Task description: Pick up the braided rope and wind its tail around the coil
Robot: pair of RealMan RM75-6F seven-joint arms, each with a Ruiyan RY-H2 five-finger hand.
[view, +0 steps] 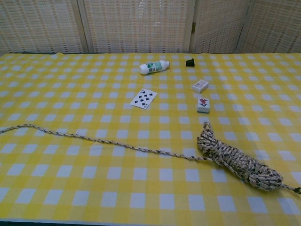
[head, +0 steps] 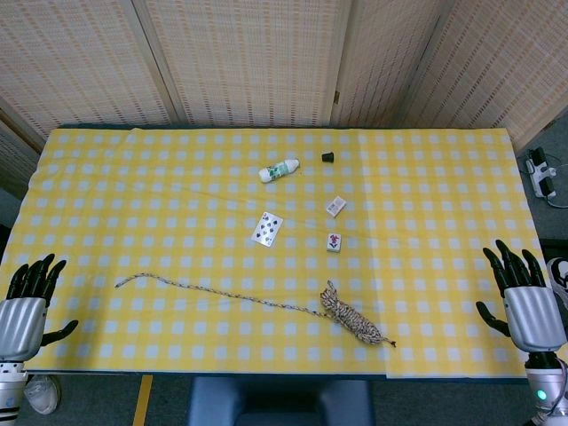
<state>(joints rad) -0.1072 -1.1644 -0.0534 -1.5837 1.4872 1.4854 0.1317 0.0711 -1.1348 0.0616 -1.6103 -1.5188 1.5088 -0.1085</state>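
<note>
The braided rope (head: 353, 319) lies on the bench (head: 177, 195), which is covered in a yellow checked cloth. Its coil (view: 237, 160) sits near the front edge, toward the right, lying flat and slanting away to the right. From the coil the tail (view: 94, 140) runs loose to the left across the cloth, ending well away from the coil.

Behind the coil, farther from the front edge, sits a small tile (head: 334, 241), and beyond that a small box (head: 335, 206). A playing card (head: 267, 228) lies face up behind and left of the coil. Farther back still are a white bottle (head: 279, 170) on its side and a small dark cap (head: 327, 157).

The left hand (head: 27, 297) hangs off the bench's front left corner, well apart from the rope, fingers spread and holding nothing. The right hand (head: 524, 297) hangs at the front right corner, likewise released with fingers apart.
</note>
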